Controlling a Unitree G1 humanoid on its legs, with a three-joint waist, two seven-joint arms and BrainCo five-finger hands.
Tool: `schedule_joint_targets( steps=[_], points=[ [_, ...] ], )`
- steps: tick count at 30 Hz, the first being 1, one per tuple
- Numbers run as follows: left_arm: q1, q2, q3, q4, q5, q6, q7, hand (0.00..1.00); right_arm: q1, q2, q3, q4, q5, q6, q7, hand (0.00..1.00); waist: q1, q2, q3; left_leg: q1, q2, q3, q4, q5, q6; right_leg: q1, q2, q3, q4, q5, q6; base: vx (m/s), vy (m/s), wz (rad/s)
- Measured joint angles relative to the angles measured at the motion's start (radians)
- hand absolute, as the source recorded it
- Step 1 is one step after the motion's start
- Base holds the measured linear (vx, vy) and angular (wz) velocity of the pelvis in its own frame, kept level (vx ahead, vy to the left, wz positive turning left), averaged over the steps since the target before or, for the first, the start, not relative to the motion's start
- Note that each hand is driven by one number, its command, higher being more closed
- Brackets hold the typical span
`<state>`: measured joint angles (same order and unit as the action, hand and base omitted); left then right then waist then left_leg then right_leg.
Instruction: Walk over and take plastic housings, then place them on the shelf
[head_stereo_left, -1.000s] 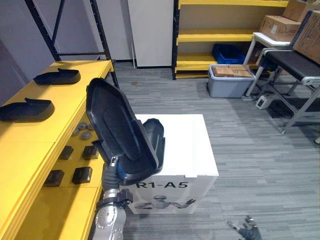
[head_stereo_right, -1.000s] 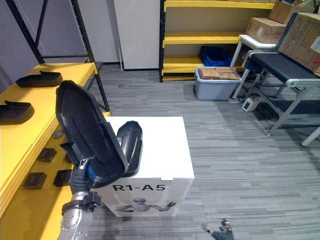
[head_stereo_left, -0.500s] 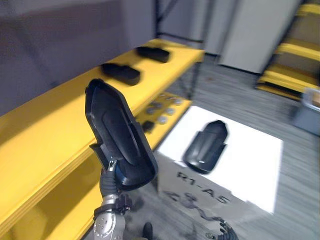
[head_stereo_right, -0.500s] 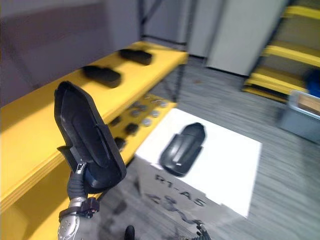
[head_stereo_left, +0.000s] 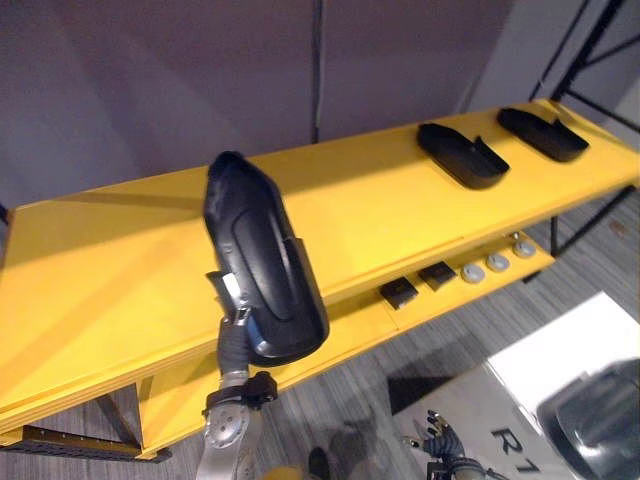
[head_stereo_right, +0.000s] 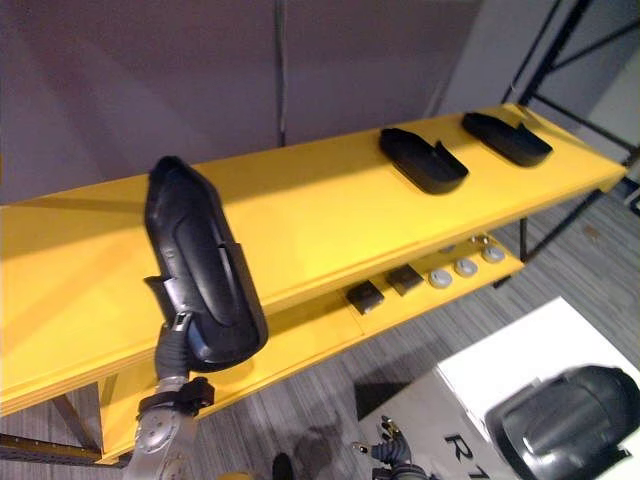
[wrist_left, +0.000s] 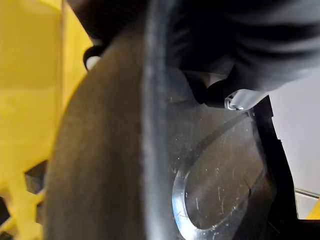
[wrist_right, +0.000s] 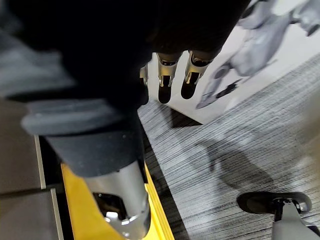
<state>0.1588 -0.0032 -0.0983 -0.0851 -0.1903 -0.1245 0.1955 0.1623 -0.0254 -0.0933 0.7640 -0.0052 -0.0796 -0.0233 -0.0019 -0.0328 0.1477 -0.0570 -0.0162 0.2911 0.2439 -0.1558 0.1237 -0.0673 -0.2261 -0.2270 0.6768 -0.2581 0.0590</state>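
Both head views look down onto the yellow shelf, sharing it, the upright housing and the white box. The left wrist view sits close against the housing's inner face; the right wrist view looks past the right robot hand to the floor

Shelf top bare at left; two black housings occupy its right end.

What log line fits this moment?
left robot hand: grips black housing upright | yellow shelf: not set down yet, two other housings on it | right robot hand: open, empty | white box: spare housing on top
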Motion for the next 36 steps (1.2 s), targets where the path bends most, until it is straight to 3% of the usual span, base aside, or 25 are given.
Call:
schedule_joint_targets(
  steps=[1,3,5,6,7,8,10,13,14,18,20,26,36],
  points=[
    [-0.038,0.008,-0.016,0.021,0.005,-0.003,-0.001,1.0,0.008,0.008,0.01,-0.003,0.001,0.006,-0.002,0.0,-0.008,-0.013,0.02,0.013,-0.03,-0.018,0.05,-0.032,0.001,-0.027,0.002,0.086,-0.063,-0.017,0.032,0.21,-0.117,0.66],
    [-0.052,0.004,-0.045,0.024,0.018,0.001,0.002,1.0,0.034,0.014,0.017,-0.047,0.009,0.007,-0.005,0.0,-0.036,-0.018,0.012,0.03,-0.055,-0.059,0.052,-0.04,0.001,-0.072,0.048,0.224,-0.13,-0.02,0.038,0.18,-0.038,0.88],
    [-0.074,-0.004,-0.1,0.023,0.022,0.001,-0.001,1.0,0.062,0.033,0.016,-0.083,0.009,0.007,-0.007,0.0,-0.04,-0.03,0.003,0.046,-0.077,-0.11,0.035,-0.051,-0.01,-0.104,0.078,0.302,-0.193,-0.012,0.045,0.25,-0.073,1.04],
    [-0.074,-0.017,-0.118,0.023,0.029,0.0,-0.001,1.0,0.08,0.036,0.018,-0.092,0.009,0.007,-0.004,0.0,-0.011,-0.039,-0.009,0.067,-0.079,-0.116,0.034,-0.061,-0.014,-0.104,0.077,0.292,-0.237,0.011,0.047,0.31,-0.119,0.54],
    [-0.073,-0.02,-0.119,0.023,0.029,0.0,0.001,1.0,0.085,0.038,0.018,-0.092,0.009,0.008,-0.004,0.0,-0.002,-0.041,-0.013,0.076,-0.078,-0.117,0.035,-0.066,-0.023,-0.098,0.08,0.29,-0.257,0.018,0.04,0.28,-0.121,0.27],
    [-0.073,-0.023,-0.118,0.023,0.029,0.0,0.003,1.0,0.09,0.042,0.017,-0.092,0.009,0.008,-0.004,0.0,0.001,-0.042,-0.019,0.084,-0.075,-0.117,0.036,-0.07,-0.029,-0.088,0.083,0.287,-0.282,0.029,0.033,0.22,-0.119,0.2],
    [-0.073,-0.04,-0.123,0.023,0.029,0.0,0.004,1.0,0.11,0.056,0.015,-0.094,0.008,0.009,-0.002,0.0,-0.003,-0.04,-0.05,0.106,-0.046,-0.11,0.033,-0.089,-0.064,-0.038,0.103,0.262,-0.374,0.136,0.042,0.3,-0.179,0.18],
    [-0.078,-0.043,-0.136,0.026,0.033,0.0,0.005,1.0,0.112,0.064,0.017,-0.096,0.008,0.01,0.004,0.0,-0.004,-0.032,-0.079,0.13,0.022,-0.086,0.025,-0.11,-0.105,0.018,0.17,0.257,-0.46,0.168,0.014,0.26,-0.18,-0.26],
    [-0.088,-0.043,-0.146,0.034,0.038,0.0,0.004,1.0,0.113,0.068,0.017,-0.095,0.008,0.013,0.007,0.0,-0.006,-0.033,-0.083,0.152,0.041,-0.072,0.001,-0.109,-0.134,0.034,0.188,0.258,-0.484,0.177,0.0,0.23,-0.18,-0.33],
    [-0.128,-0.043,-0.204,0.084,0.039,0.003,0.002,1.0,0.124,0.06,0.016,-0.09,0.007,0.015,0.007,0.0,-0.014,-0.027,-0.099,0.194,0.056,-0.059,-0.083,-0.074,-0.192,0.056,0.212,0.264,-0.534,0.191,-0.021,0.14,-0.131,-0.16],
    [-0.134,-0.042,-0.212,0.094,0.051,0.003,-0.002,1.0,0.123,0.058,0.016,-0.09,0.005,0.015,0.007,0.0,-0.022,-0.026,-0.101,0.206,0.055,-0.051,-0.101,-0.061,-0.201,0.067,0.214,0.27,-0.556,0.196,-0.027,0.09,-0.046,-0.1],
    [-0.222,-0.036,-0.211,0.235,0.076,0.021,0.024,1.0,0.111,0.047,0.017,-0.066,0.003,0.015,0.007,0.0,-0.031,-0.007,-0.119,0.222,0.046,-0.054,-0.137,-0.041,-0.171,0.105,0.21,0.248,-0.628,0.243,-0.022,0.0,0.041,0.05],
    [-0.365,-0.045,-0.165,0.489,0.069,0.046,0.112,1.0,0.082,0.041,0.019,-0.026,-0.009,0.015,0.007,0.0,-0.042,-0.009,-0.118,0.199,0.018,-0.074,-0.16,-0.008,-0.123,0.098,0.187,0.244,-0.676,0.293,-0.01,-0.1,0.031,0.03]
  ],
)
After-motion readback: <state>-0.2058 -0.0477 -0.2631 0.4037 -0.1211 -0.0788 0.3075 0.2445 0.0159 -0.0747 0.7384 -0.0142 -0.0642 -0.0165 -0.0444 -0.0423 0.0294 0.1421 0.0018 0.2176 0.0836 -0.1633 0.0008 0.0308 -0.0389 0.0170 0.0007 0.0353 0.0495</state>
